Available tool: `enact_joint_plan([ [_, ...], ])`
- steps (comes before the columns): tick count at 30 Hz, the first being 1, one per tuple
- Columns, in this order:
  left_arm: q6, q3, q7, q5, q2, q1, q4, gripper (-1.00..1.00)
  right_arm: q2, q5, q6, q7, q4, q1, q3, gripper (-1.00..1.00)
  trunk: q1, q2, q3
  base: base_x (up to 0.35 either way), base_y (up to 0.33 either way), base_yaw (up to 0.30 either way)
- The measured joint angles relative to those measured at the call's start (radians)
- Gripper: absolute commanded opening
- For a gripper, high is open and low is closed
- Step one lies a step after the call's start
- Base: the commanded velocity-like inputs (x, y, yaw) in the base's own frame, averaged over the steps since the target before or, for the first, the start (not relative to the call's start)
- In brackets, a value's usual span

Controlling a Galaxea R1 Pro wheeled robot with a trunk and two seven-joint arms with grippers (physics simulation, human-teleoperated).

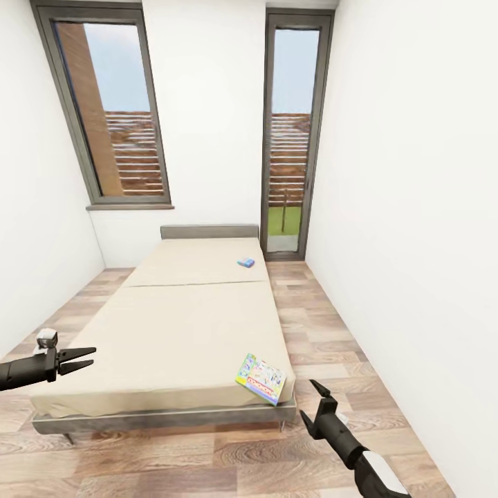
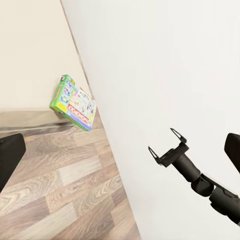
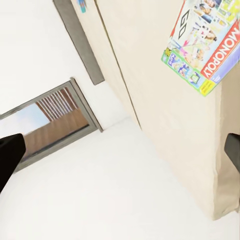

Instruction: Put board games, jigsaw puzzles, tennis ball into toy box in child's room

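Observation:
Two board games lie on the beige bed [image 1: 173,325]. A small blue one [image 1: 245,263] sits near the grey headboard. A green, yellow and red box marked "MONOPOLY" [image 1: 261,378] [image 2: 74,102] [image 3: 202,45] rests at the bed's near right corner, slightly over the edge. My left gripper [image 1: 91,357] hangs open and empty over the bed's near left corner. My right gripper [image 1: 309,399] [image 2: 166,146] is open and empty above the floor, just right of the Monopoly box. The table, toy box, jigsaw puzzles and tennis ball are out of view.
White walls close in on both sides. A strip of wood-plank floor [image 1: 325,346] runs along the bed's right side, and another lies in front of it. Two tall grey-framed windows [image 1: 111,111] [image 1: 290,138] stand in the far wall behind the headboard [image 1: 209,231].

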Motion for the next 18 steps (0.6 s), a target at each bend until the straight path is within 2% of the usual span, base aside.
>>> enact_joint_plan([
  [4,0.000,0.000,0.000,0.000,0.000,0.000,0.000,1.00,0.002,0.001,-0.032,0.001,0.000,0.000,0.003,1.00,0.015,-0.028,-0.013,0.000,0.000,0.000],
  [10,0.000,0.000,0.000,0.001,0.000,0.000,0.000,1.00,0.009,0.008,-0.130,0.002,0.000,0.000,0.013,1.00,0.038,-0.070,-0.031,0.000,0.000,0.000],
  [13,0.000,0.000,0.000,0.001,-0.001,0.000,0.000,1.00,0.007,0.010,-0.172,0.003,0.006,0.000,0.037,1.00,0.050,-0.091,-0.041,0.000,0.000,0.000],
  [16,0.000,0.000,0.000,0.000,-0.005,0.000,0.000,1.00,0.003,0.011,-0.193,0.004,0.011,0.000,0.101,1.00,0.061,-0.112,-0.050,0.000,0.000,0.000],
  [18,0.000,0.000,0.000,0.000,-0.007,0.000,0.000,1.00,0.002,0.011,-0.198,0.004,0.012,0.000,0.125,1.00,0.069,-0.126,-0.056,0.000,0.000,0.000],
])
